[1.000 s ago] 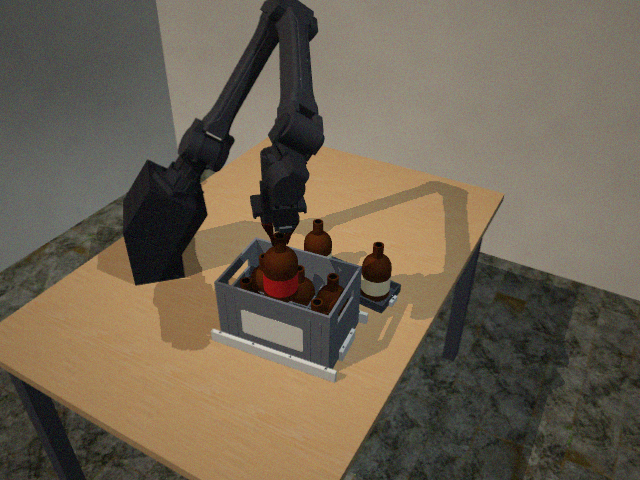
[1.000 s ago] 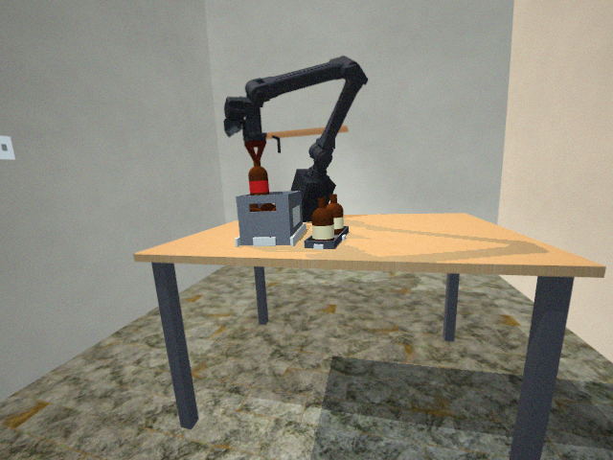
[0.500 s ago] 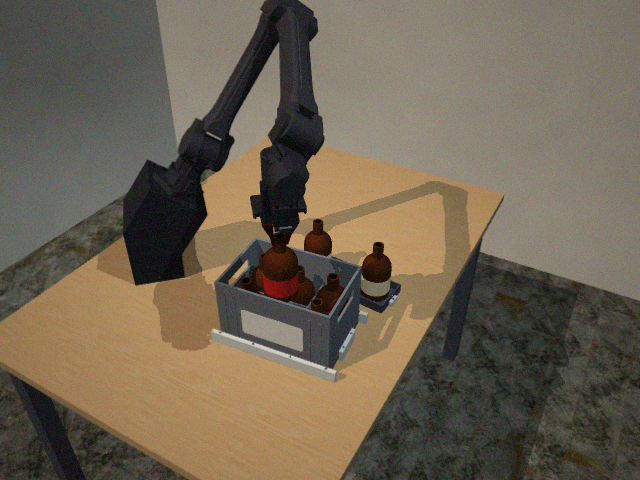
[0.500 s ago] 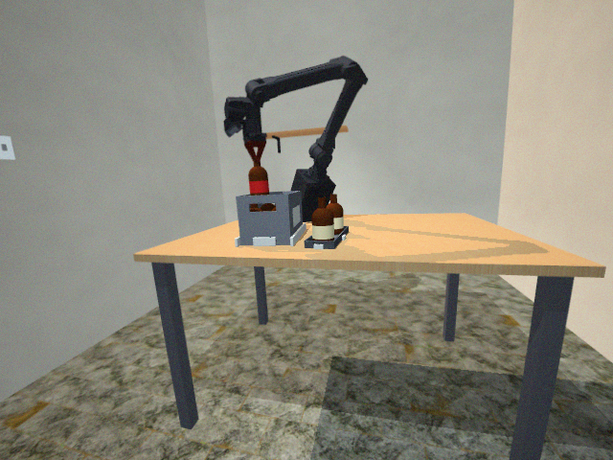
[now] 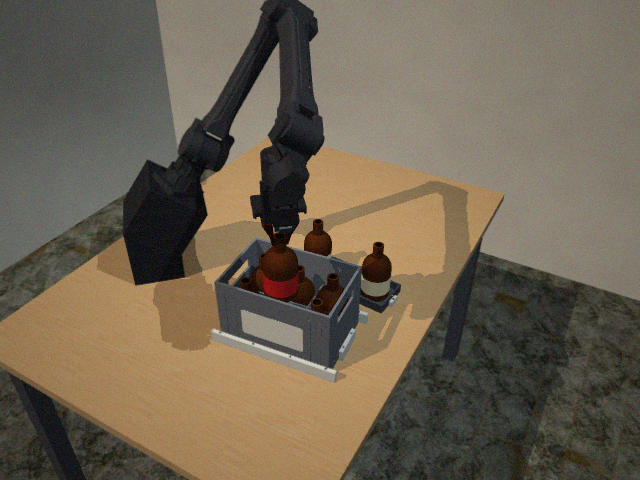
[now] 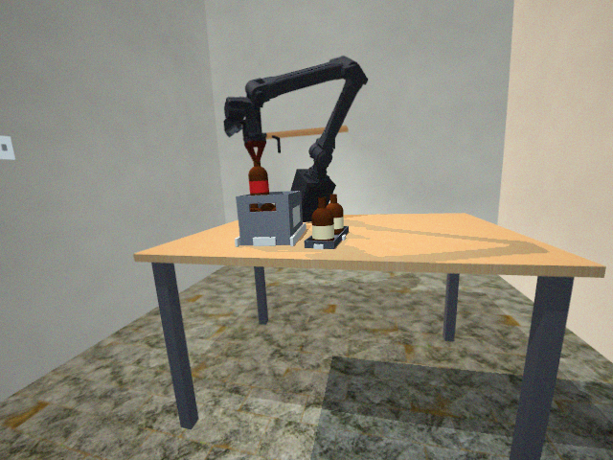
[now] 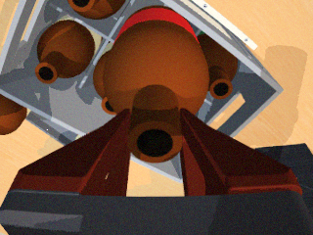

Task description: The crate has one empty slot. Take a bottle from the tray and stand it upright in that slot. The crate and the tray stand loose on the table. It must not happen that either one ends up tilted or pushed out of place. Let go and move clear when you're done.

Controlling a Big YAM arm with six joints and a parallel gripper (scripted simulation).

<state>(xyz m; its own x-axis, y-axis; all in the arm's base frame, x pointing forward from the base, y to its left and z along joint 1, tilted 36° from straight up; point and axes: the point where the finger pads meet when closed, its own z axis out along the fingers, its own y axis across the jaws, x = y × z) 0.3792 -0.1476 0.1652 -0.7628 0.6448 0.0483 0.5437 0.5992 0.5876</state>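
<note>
1. Nearest the wrist camera, we see the fingers (image 5: 267, 232) (image 6: 250, 149) clamped on the neck of the red-labelled bottle (image 5: 280, 263) (image 6: 258, 178) (image 7: 156, 64).
2. We find that bottle upright at the crate (image 5: 230, 310) (image 6: 261, 227) (image 7: 266, 95); the exterior view shows its label above the rim. Its base is hidden, so we cannot tell how deep it reaches.
3. Only the wrist view gives us the dividers and open bottle mouths from above; the top view adds the pale panel (image 5: 272, 330) at six o'clock on the crate.
4. In the top view, the tray (image 5: 368, 304) (image 6: 322, 243) lies at three o'clock from the crate, with one cream-labelled bottle (image 5: 376, 268) (image 6: 323, 218) upright on it. The exterior view shows a second bottle (image 5: 317, 242) (image 6: 337, 210) there too.
5. White strips edge the crate on the wood-grained desk (image 5: 155, 403) (image 6: 420, 232) (image 7: 293, 29), crossed by the arm's shadow.
6. Beyond, we see mottled floor (image 5: 516, 361) (image 6: 297, 321); only the exterior view has a wall plate (image 6: 6, 147), at nine o'clock.
</note>
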